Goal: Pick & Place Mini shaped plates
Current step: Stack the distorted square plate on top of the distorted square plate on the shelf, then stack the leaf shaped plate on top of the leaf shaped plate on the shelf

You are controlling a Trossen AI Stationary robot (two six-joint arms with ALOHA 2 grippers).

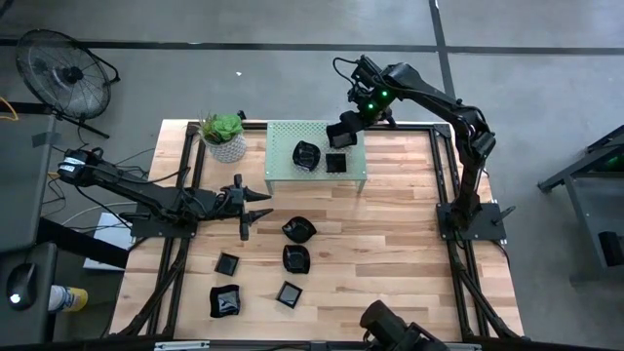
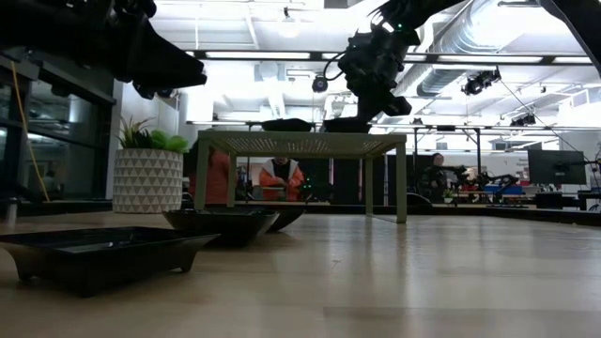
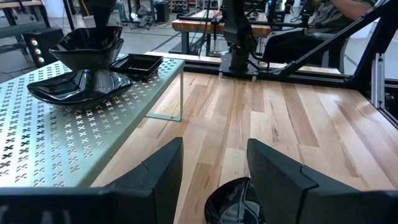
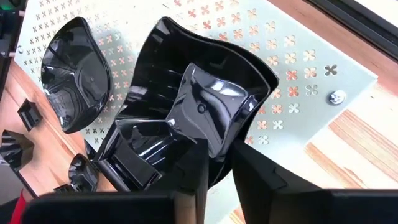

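A pale green perforated stand point(image 1: 283, 171) is at the table's far middle. On it lie a rounded black plate point(image 4: 74, 74), a square black plate point(image 4: 134, 155) and a wavy-rimmed black plate point(image 4: 205, 99) beside the square one. My right gripper point(image 4: 219, 171) slants down over the stand, open, its fingers on either side of the wavy plate's rim. My left gripper point(image 3: 214, 180) hangs open and level over the table's left middle, holding nothing, with a black plate point(image 3: 233, 202) on the wood below it. Several more black plates point(image 1: 295, 257) lie near the front. My right gripper has the wavy plate's rim point(image 4: 217, 149) in the gap between its fingers, coming at it slanting down from above. Whether either finger touches the rim I cannot tell. The plate lies on the stand beside the square plate, tipped a little.
A green plant in a white pot point(image 1: 226, 138) stands on the table left of the stand. A black frame point(image 1: 444, 166) runs round the table's edge. Bare wood lies to the right of the loose plates. People sit in the room beyond the table point(image 2: 279, 178).
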